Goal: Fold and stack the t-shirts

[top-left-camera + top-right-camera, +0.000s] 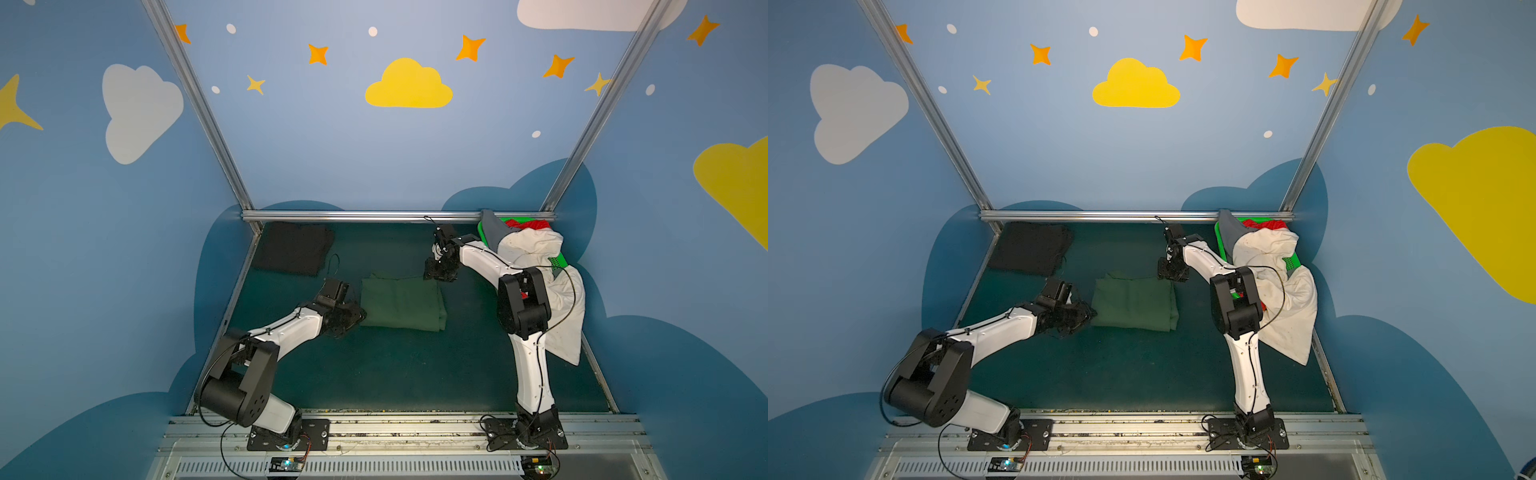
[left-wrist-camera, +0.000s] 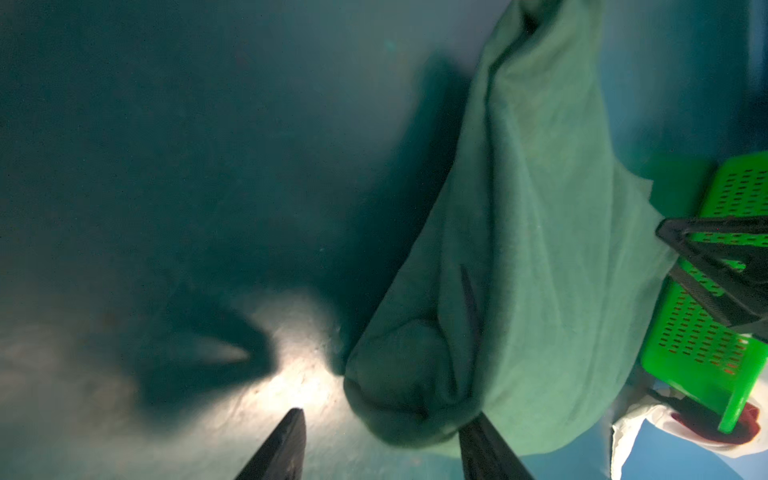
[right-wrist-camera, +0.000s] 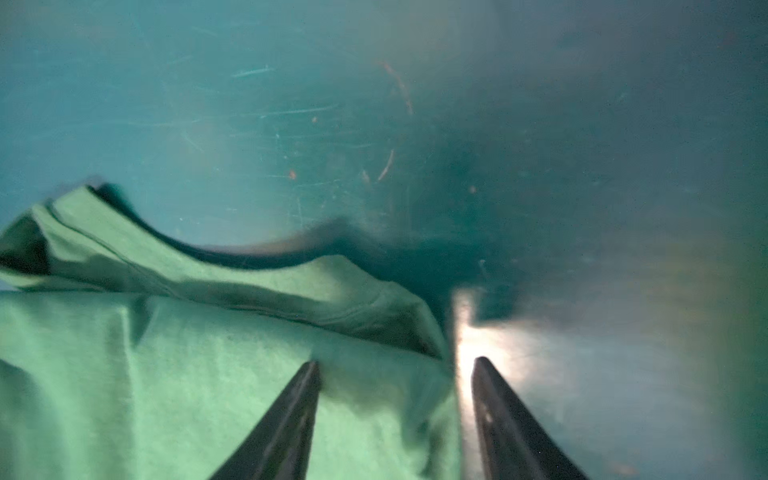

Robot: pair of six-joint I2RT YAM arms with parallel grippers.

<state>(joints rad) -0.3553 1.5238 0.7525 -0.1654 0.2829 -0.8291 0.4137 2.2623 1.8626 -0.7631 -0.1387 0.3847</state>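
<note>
In both top views the folded dark green t-shirt point(image 1: 401, 303) point(image 1: 1133, 301) lies mid-table point(image 1: 374, 374) with bare mat all round it. The black t-shirt point(image 1: 293, 248) sits folded in the far left corner. The cream-white t-shirt point(image 1: 536, 245) spills over the green basket point(image 1: 559, 261), partly behind the right arm.

From the left wrist, the left gripper point(image 2: 382, 415) has its jaws apart, straddling the shirt's bunched corner.

The right wrist view is blurred. The right gripper point(image 3: 395, 361) is spread, one finger over cloth and one over table.

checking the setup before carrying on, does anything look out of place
Yes: the white shirt spills out of the green basket at the back right, hanging over its rim onto the table.
</note>
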